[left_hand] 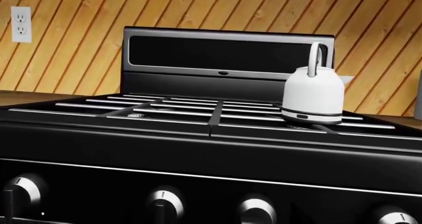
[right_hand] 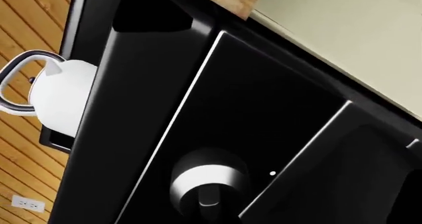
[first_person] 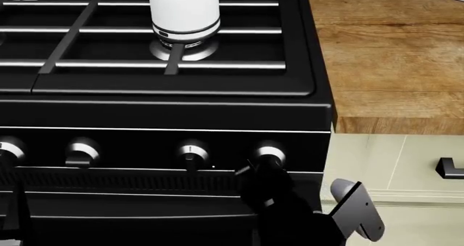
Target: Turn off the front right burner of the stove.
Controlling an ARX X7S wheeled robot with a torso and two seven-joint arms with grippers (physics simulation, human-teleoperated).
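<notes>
The head view looks steeply down over the stove [first_person: 160, 115] front, close above its row of 4 knobs, with the white kettle [first_person: 184, 12] behind them and the wooden worktop [first_person: 384, 61] beside the stove. The left wrist view sits low before the knobs, facing level across the grates toward the kettle [left_hand: 313, 95] and plank wall [left_hand: 66, 36]. The right wrist view is rolled sideways, very near 1 knob [right_hand: 207, 184], facing the stove front. All 3 views share the kettle [right_hand: 63, 100].
</notes>
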